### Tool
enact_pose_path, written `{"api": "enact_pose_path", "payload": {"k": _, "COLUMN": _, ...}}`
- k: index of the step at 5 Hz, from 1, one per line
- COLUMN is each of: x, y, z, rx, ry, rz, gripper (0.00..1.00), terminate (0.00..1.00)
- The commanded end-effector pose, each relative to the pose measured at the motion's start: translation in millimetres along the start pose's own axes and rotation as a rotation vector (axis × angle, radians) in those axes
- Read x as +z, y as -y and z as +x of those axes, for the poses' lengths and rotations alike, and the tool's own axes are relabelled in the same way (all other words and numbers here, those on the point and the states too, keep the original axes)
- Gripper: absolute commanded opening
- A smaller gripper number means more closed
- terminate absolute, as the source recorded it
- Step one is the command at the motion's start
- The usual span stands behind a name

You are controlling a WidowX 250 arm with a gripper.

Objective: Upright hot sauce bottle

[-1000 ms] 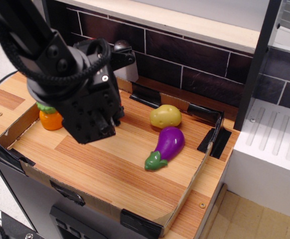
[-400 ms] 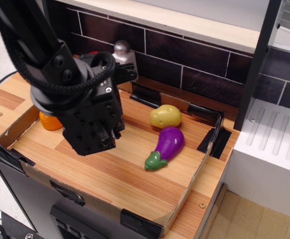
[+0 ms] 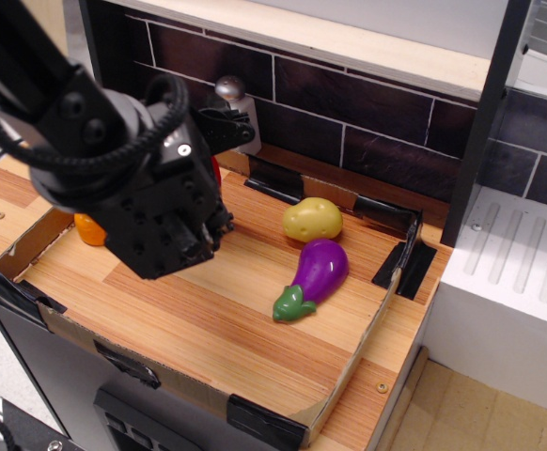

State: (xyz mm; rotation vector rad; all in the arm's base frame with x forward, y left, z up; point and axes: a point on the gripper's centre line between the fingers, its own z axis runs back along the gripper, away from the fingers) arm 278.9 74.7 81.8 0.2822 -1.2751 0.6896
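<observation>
Several vegetables, potato (image 3: 313, 219) touching eggplant (image 3: 314, 274)

One fixed camera, high and off the front right corner of the bench (image 3: 255, 310).

It looks down and leftward across the shallow cardboard tray (image 3: 349, 362) toward the dark tiled wall (image 3: 367, 122) behind (fairly near, the tray filling most of the frame). The arm (image 3: 114, 160) bulks large at upper left, closest to the lens, and a white counter (image 3: 513, 272) runs off at right.
</observation>
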Motion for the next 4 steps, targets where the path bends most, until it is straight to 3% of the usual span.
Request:
{"api": "enact_pose_path", "payload": {"k": 1, "x": 32, "y": 16, "z": 25, "rx": 0.116, "ry": -0.089, "rz": 0.001, "gripper": 1.0, "terminate": 0.0}}
{"api": "enact_pose_path", "payload": {"k": 2, "x": 44, "y": 23, "z": 41, "rx": 0.195, "ry": -0.169, "rz": 0.023, "gripper": 1.0, "terminate": 0.0}}
{"api": "enact_pose_path", "payload": {"k": 3, "x": 44, "y": 23, "z": 41, "rx": 0.195, "ry": -0.169, "rz": 0.023, "gripper": 1.0, "terminate": 0.0}}
{"api": "enact_pose_path", "payload": {"k": 4, "x": 44, "y": 23, "z": 41, "rx": 0.195, "ry": -0.169, "rz": 0.023, "gripper": 1.0, "terminate": 1.0}}
